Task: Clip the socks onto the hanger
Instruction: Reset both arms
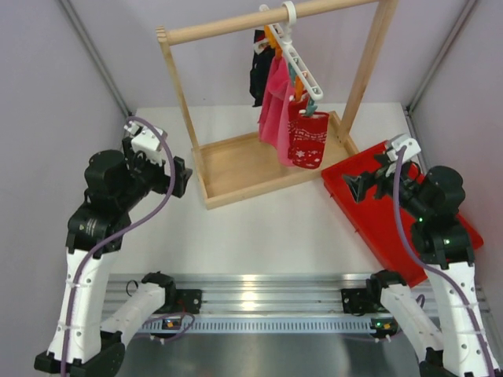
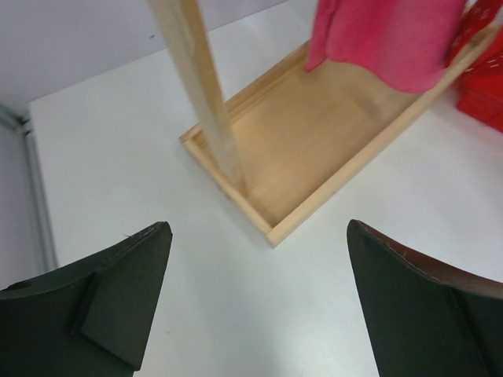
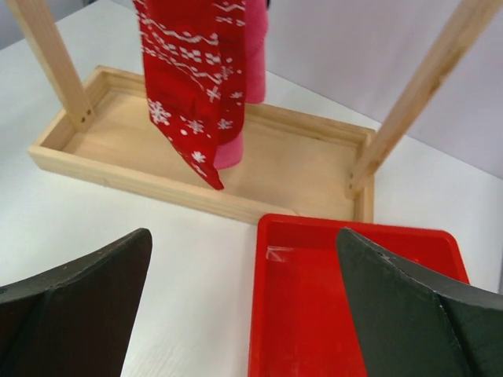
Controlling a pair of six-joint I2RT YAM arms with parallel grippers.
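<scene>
The white slotted hanger (image 1: 297, 56) hooks over the wooden rail and slants down to the right. The red socks (image 1: 308, 140) with white snowflake print hang from its lower end above the wooden base, overlapping each other. In the right wrist view a sock (image 3: 196, 78) dangles ahead, well beyond my fingers. My right gripper (image 1: 357, 184) (image 3: 244, 306) is open and holds nothing, hovering at the far left corner of the red tray. My left gripper (image 1: 182, 177) (image 2: 259, 298) is open too, holds nothing, and sits left of the wooden base.
A pink cloth (image 1: 275, 102) (image 2: 385, 39) and a black cloth (image 1: 258, 71) hang on the same hanger, left of the socks. The wooden frame's base tray (image 1: 236, 169) (image 3: 157, 184) and its uprights stand mid-table. The red tray (image 1: 369, 220) (image 3: 314, 314) lies at the right.
</scene>
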